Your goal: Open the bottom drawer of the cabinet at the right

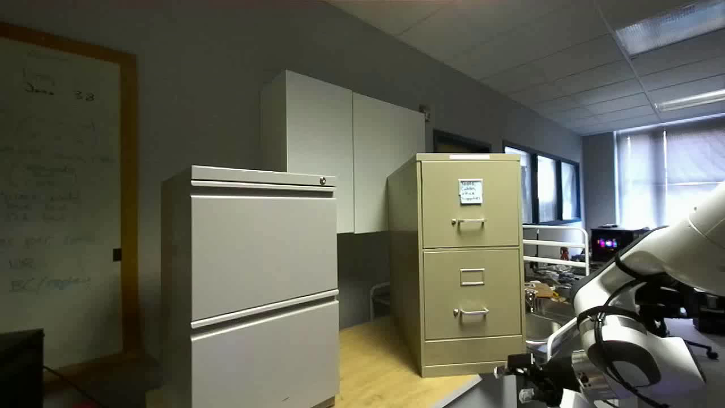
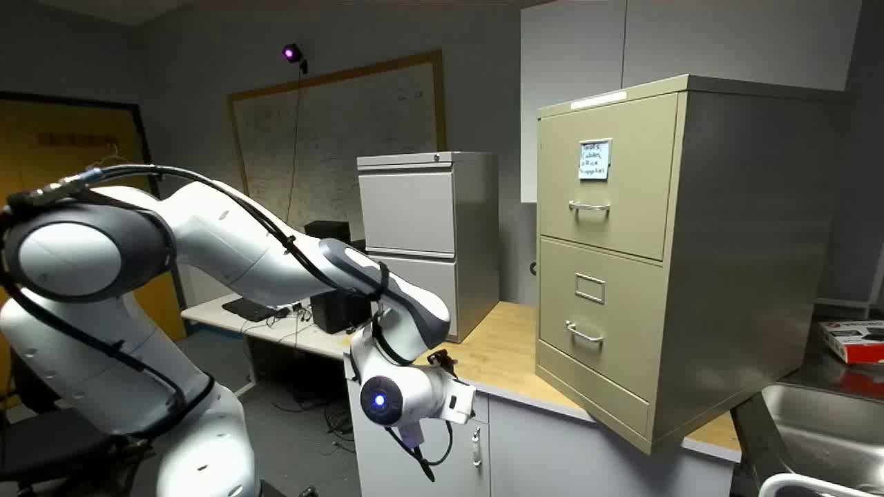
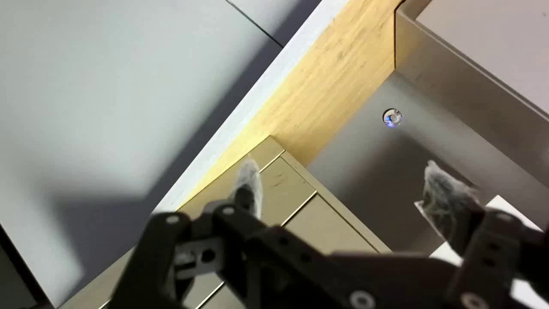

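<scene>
In an exterior view the bottom drawer (image 2: 615,314) is closed, low in the tan cabinet (image 2: 680,262), which stands at the front edge of the wooden table (image 2: 497,345) – one corner jutting past it. The gripper (image 3: 341,171) has its fingers (image 3: 444,189) spread wide, holding nothing – they sit in front of that edge, lower than the drawer's pull (image 1: 473,312) and apart from it

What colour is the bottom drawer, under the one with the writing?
The bottom drawer has a plain tan front. It shows best in an exterior view.
</scene>
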